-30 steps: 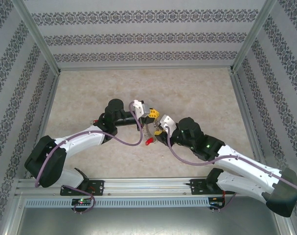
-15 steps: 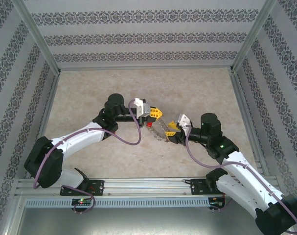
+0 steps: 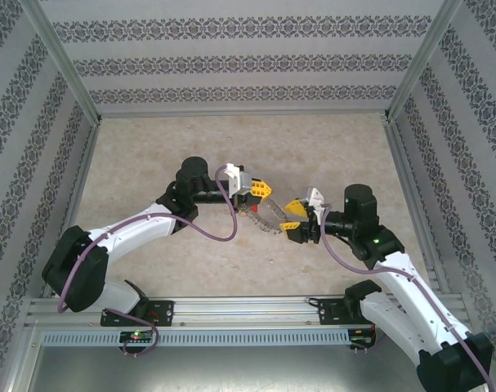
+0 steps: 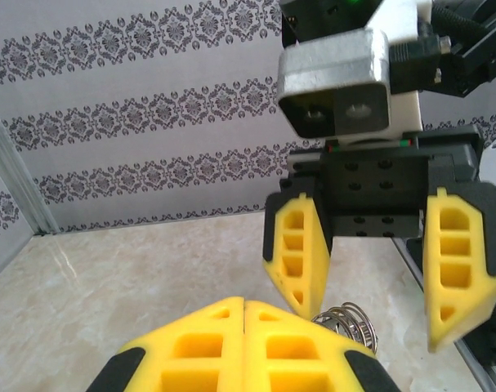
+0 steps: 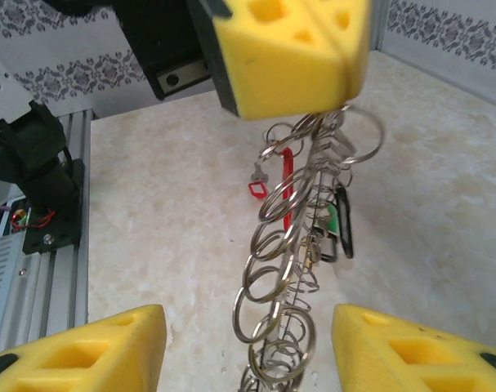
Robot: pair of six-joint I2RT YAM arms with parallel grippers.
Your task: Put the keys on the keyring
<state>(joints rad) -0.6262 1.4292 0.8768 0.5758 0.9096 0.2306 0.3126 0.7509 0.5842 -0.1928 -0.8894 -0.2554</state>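
Note:
The keyring [image 5: 284, 245], a long chain of silver loops, hangs from my left gripper [image 5: 333, 82], whose yellow fingers [image 5: 288, 45] are shut on its top end. Keys dangle near the top: a small red tag [image 5: 257, 189], a red one [image 5: 287, 184], a green one [image 5: 331, 220] and a dark one [image 5: 345, 224]. My right gripper [image 5: 248, 327] is open, with the lower loops running down between its fingers and touching neither. From above, the keyring [image 3: 268, 217] slants from the left gripper [image 3: 264, 190] to the right gripper [image 3: 287, 217]. In the left wrist view, several loops peek past the shut left gripper [image 4: 246, 304].
The tabletop [image 3: 329, 155] is pale stone, walled by patterned panels [image 3: 248, 57] at the back and sides. An aluminium rail [image 3: 248, 314] with the arm bases runs along the near edge. Both arms meet near the table's middle.
My right gripper has swung right, away from the left one, and opened its jaws. The keyring stretched out between the two grippers; the left gripper kept its grip and barely moved.

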